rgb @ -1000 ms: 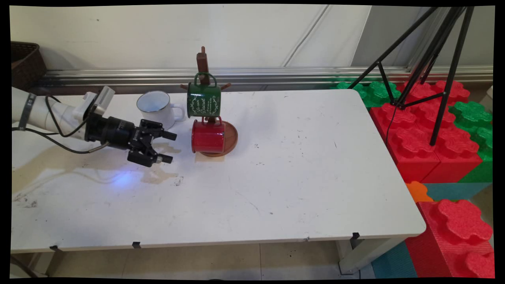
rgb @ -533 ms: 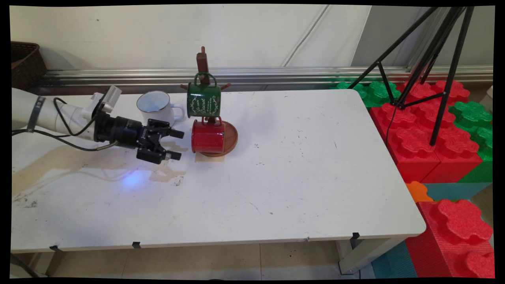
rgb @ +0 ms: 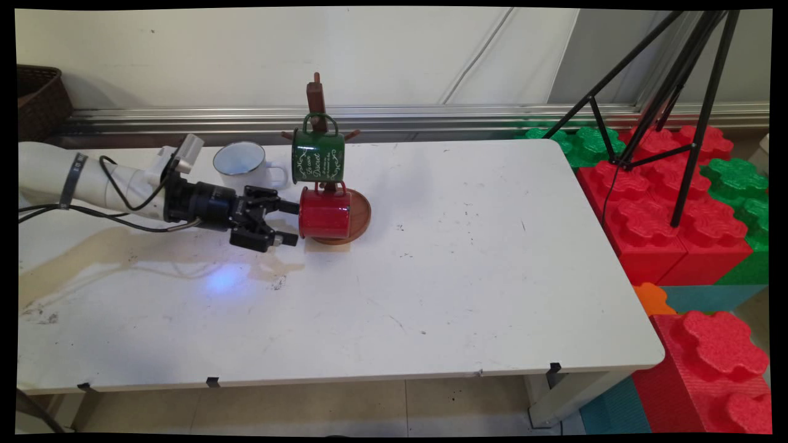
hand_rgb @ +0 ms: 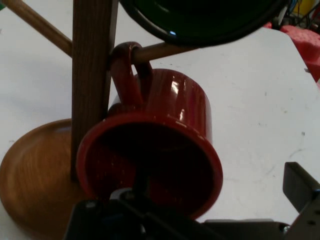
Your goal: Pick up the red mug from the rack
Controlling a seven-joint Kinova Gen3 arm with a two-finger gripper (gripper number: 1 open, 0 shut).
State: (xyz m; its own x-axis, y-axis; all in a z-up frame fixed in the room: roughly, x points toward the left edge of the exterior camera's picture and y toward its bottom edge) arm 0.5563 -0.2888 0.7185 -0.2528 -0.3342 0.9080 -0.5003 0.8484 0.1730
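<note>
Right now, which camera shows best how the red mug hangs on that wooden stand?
The hand view: the red mug fills it, its handle looped over a peg of the wooden stand, open mouth toward the camera. The main view shows the mug only small and side-on, beside the open gripper.

**Layout around the mug stand**

The mug stand (rgb: 317,98) is set on the table (rgb: 468,264), toward the far edge and left of the middle. One mug (rgb: 317,156) is hung high on the stand's near side; a second mug (rgb: 324,213) is hung directly below it on a lower peg, lying sideways above the stand's base (rgb: 362,215) with its mouth turned left. A third mug (rgb: 244,167) is placed upright on the table just left of the stand. The tool (rgb: 289,223) is positioned left of the stand, at the mouth of the lower mug, with its fingers spread apart. A tripod (rgb: 668,86) and stacked foam blocks (rgb: 671,203) are found well to the stand's right, beyond the table's end. A basket (rgb: 38,98) is placed far left of the stand, by the wall.
</note>
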